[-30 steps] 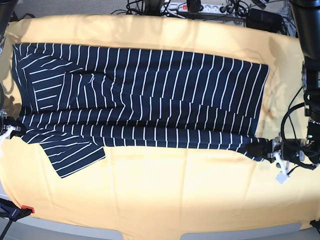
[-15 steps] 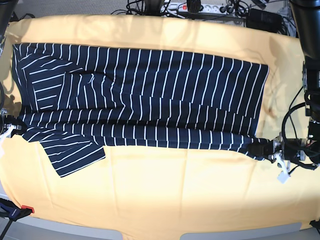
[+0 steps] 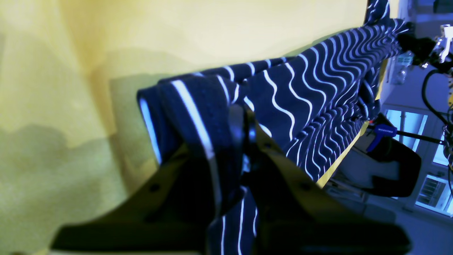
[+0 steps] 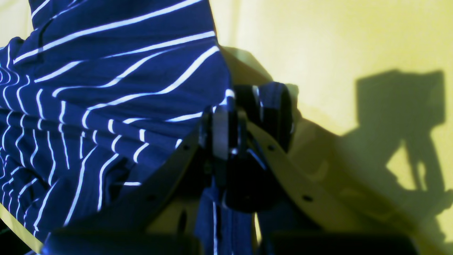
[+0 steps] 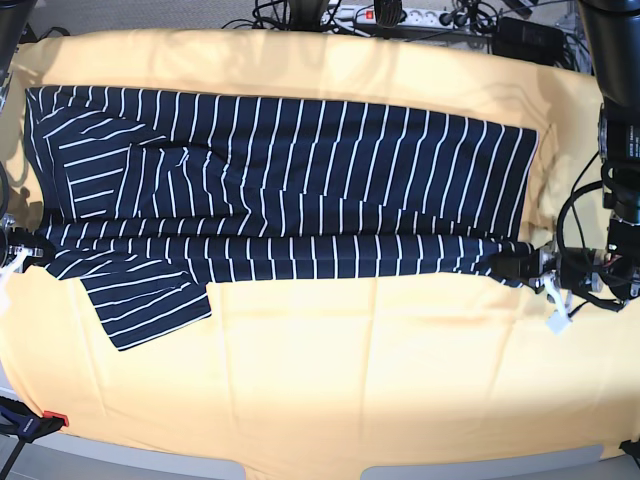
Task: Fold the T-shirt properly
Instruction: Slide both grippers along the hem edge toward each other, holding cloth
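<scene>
Striped fabric is clamped in both sets of fingers: left gripper (image 5: 525, 266) on the T-shirt (image 5: 290, 190) hem corner, right gripper (image 5: 22, 258) at the shoulder end. Its near edge has moved back slightly, baring more yellow cloth (image 5: 380, 370); the lengthwise fold looks underway.

No text, label, brand or number can be read in any view
</scene>
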Action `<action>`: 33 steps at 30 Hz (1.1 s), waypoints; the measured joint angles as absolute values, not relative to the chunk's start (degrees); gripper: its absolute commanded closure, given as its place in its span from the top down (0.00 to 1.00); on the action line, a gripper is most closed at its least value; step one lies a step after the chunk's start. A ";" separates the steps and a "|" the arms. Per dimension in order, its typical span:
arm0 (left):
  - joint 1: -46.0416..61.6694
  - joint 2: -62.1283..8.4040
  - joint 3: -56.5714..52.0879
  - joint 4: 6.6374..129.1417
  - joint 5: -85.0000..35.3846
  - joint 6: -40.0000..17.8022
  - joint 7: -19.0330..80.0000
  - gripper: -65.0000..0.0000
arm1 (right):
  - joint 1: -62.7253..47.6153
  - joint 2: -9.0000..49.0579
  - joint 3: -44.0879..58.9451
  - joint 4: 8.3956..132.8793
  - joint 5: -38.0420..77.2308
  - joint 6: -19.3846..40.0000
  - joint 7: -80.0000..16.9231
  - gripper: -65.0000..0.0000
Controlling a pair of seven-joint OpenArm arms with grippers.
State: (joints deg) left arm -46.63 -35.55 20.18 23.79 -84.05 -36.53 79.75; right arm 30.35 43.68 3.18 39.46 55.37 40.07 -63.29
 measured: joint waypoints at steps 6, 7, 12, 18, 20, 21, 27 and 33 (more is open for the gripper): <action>-46.41 -35.68 20.18 23.79 -84.05 -37.95 79.72 0.51 | 30.35 43.83 3.20 39.46 55.09 39.90 -63.26 0.58; -46.41 -35.70 20.18 23.79 -84.20 -37.93 79.77 0.53 | 30.39 43.97 3.18 39.46 56.05 39.90 -63.35 0.61; -46.50 -35.70 20.18 23.79 -84.23 -37.95 79.70 0.53 | 32.80 45.12 3.18 39.46 68.79 39.88 -63.46 0.61; -46.46 -35.70 20.18 23.79 -84.09 -37.95 78.74 0.53 | 34.09 40.42 3.40 39.68 59.31 39.57 -54.72 0.61; -46.39 -35.70 20.18 23.79 -84.25 -38.17 78.43 0.53 | 33.74 36.77 3.33 39.59 48.97 39.62 -49.47 0.61; -46.39 -35.70 20.18 23.79 -84.25 -38.19 78.41 0.53 | 33.56 35.16 3.29 39.59 45.15 39.70 -46.70 0.61; -46.33 -35.53 20.18 23.79 -84.23 -38.48 78.06 0.53 | 33.45 30.37 3.20 39.62 28.27 30.17 -35.99 0.61; -45.36 -35.75 20.12 23.81 -85.12 -38.63 77.62 0.53 | 33.06 28.03 3.25 39.62 26.57 24.67 -34.41 0.61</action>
